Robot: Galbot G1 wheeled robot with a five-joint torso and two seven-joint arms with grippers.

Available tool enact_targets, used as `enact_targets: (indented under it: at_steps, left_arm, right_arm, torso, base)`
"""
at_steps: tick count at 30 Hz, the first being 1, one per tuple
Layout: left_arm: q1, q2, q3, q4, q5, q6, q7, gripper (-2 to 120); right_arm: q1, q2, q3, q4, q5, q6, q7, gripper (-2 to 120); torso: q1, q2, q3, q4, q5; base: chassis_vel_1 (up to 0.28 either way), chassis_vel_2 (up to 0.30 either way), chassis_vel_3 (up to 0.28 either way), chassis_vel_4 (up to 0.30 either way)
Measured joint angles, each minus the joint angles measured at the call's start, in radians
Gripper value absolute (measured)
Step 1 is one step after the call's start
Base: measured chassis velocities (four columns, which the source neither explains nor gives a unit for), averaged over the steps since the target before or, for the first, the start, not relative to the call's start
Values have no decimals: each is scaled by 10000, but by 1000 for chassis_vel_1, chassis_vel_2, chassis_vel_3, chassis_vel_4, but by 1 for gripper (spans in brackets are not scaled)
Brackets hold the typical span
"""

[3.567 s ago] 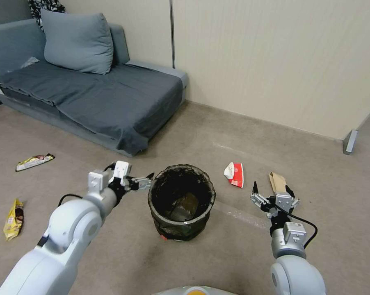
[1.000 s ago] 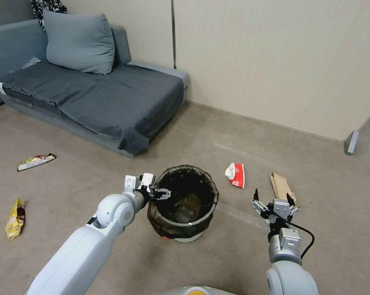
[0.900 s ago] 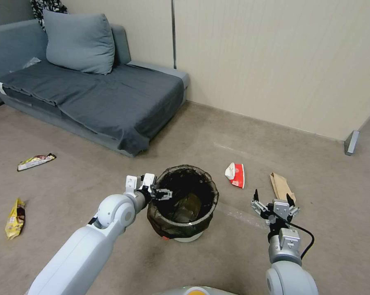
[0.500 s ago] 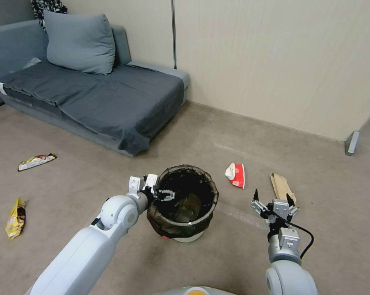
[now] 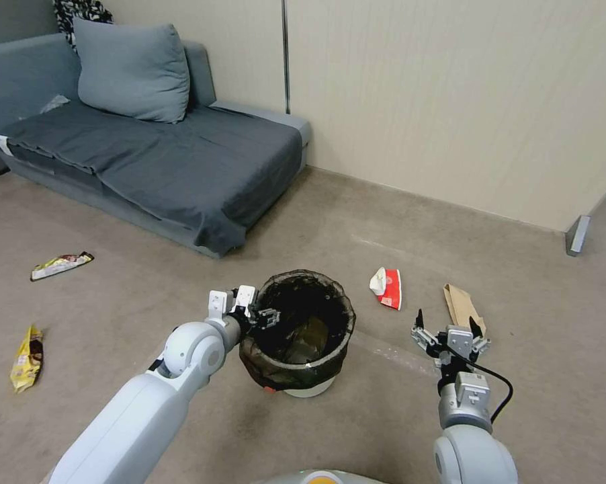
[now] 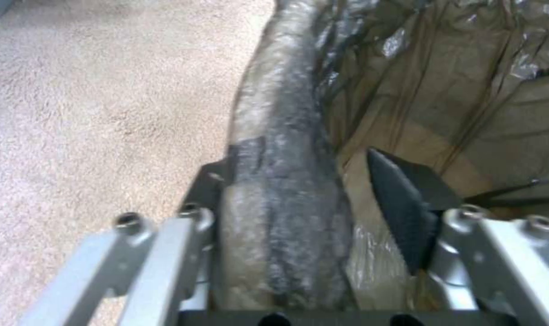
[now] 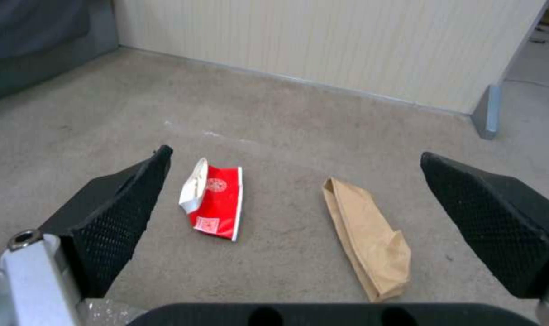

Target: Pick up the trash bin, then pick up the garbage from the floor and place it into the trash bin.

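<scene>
The trash bin (image 5: pixel 330 299) stands on the floor (image 5: pixel 383 417) in front of me, its dark liner folded over the rim (image 6: pixel 286 113). My left gripper (image 5: pixel 266 316) (image 6: pixel 289 165) is closing on that rim at the bin's left side, one finger outside and one inside. Garbage lies to the bin's right: a red-and-white wrapper (image 5: pixel 385 288) (image 7: pixel 214 201) and a tan paper bag (image 5: pixel 459 304) (image 7: pixel 365 235). My right gripper (image 5: pixel 446 321) (image 7: pixel 295 156) hovers open just short of the bag, holding nothing.
Two yellow snack packets (image 5: pixel 26 357) (image 5: pixel 60 265) lie on the carpet at far left. A grey sofa (image 5: pixel 155 154) with a cushion fills the back left. A beige wall (image 5: pixel 451 101) closes the back, with a partition foot (image 5: pixel 575 235) at right.
The left gripper came in from beside the bin, straddled its left rim and is now closing on it. The bin has shifted slightly and its white base now shows. The right arm barely moved.
</scene>
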Motion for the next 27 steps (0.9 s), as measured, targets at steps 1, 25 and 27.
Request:
enact_targets:
  at_steps: [1, 25, 27]
  left_arm:
    - [0, 0, 0, 0, 0, 0, 0, 44]
    - [95, 181, -464, -774, 255, 72, 108, 1]
    - [95, 242, -592, -985, 251, 72, 145, 1]
  right_arm:
    - [0, 0, 0, 0, 0, 0, 0, 100]
    - [77, -10, -21, -75, -32, -41, 55, 100]
    - [94, -8, -22, -96, -33, -47, 66, 100]
  torso:
    - [0, 0, 0, 0, 0]
    - [2, -4, 3, -5, -2]
    - [3, -4, 3, -2, -2]
  base:
    - [0, 0, 0, 0]
    - [0, 0, 0, 0]
    - [0, 0, 0, 0]
